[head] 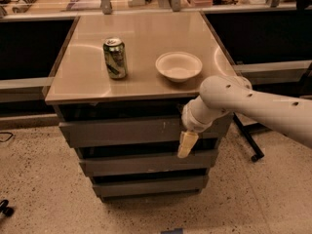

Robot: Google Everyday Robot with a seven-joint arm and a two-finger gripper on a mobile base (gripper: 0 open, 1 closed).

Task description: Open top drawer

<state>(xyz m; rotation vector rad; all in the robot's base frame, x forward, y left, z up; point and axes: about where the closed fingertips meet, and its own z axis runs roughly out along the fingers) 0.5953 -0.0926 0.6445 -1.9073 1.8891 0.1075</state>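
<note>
The top drawer [122, 131] is the widest dark-grey front, just under the tabletop, with small pale scratch marks right of centre. It stands slightly forward of the cabinet body, with a dark gap above it. My gripper [187, 145] hangs pale and pointing down from the white arm [253, 106] that comes in from the right. It is in front of the right part of the top drawer, its tip at that front's lower edge, over the gap above the second drawer [141, 163].
A green can [115, 58] and a white bowl [178, 66] stand on the tan tabletop [78, 82]. A third, lowest drawer [146, 185] is near the speckled floor. Dark cabinets flank both sides. A wheeled chair base [251, 143] is at the right.
</note>
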